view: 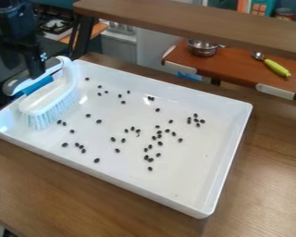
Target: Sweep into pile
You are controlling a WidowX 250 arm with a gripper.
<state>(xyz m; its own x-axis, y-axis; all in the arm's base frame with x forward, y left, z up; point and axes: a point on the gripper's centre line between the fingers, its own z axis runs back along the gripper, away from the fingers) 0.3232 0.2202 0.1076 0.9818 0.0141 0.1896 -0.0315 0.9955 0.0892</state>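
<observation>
Wood table under everything, brown shelf crossing the top of the view. Jaws: opening can't be made out, so can't tell how far apart they stand or whether they grip the handle. Gripper is at upper left, its lower end meeting the handle of the brush. Brush: white body, pale bristles pointing down, blue piece under the handle; it sits over the left end of the tray. Tray is white, rectangular, low-walled, set slantwise on the table. Beans, small and dark, lie scattered across its floor, not in one pile: loose spread in the middle, small cluster toward the right, a few singles near the far wall, some just beside the bristles. Table shows wood grain in front and to the right. Behind the tray, a red-brown board with light corner pieces holds a metal pot and, farther right, a scoop with a yellow-green handle. Blue tape near the board's left corner. Stove at upper left, beside a dark post. Jar at upper right, next to a teal and orange item.
</observation>
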